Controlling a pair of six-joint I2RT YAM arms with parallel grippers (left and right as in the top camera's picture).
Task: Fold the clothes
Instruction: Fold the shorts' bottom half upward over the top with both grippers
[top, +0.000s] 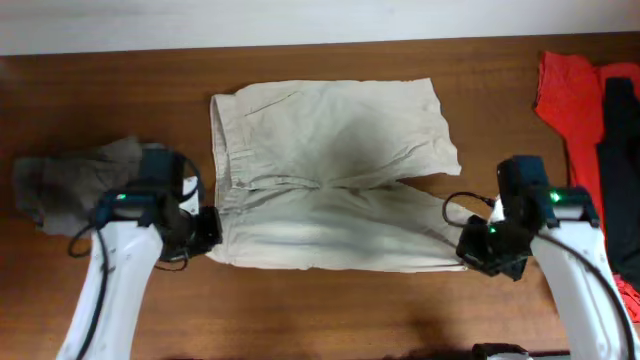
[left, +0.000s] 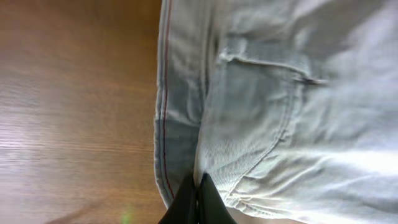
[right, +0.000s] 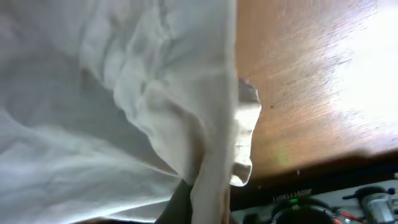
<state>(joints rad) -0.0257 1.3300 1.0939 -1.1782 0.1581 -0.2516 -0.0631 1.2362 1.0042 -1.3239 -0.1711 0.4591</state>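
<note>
The light beige shorts (top: 330, 170) lie spread on the table, waistband to the left and two legs to the right. My left gripper (top: 207, 232) is shut on the waistband's near corner; in the left wrist view its black fingers (left: 198, 198) pinch the waistband seam of the shorts (left: 280, 106). My right gripper (top: 468, 250) is shut on the hem of the near leg; in the right wrist view the cloth (right: 124, 93) hangs over the fingers (right: 199, 202) and hides most of them.
A gray garment (top: 75, 175) lies at the left behind my left arm. A red garment (top: 570, 95) and a black garment (top: 620, 160) lie at the right edge. The wooden table (top: 330, 310) shows bare in front of the shorts.
</note>
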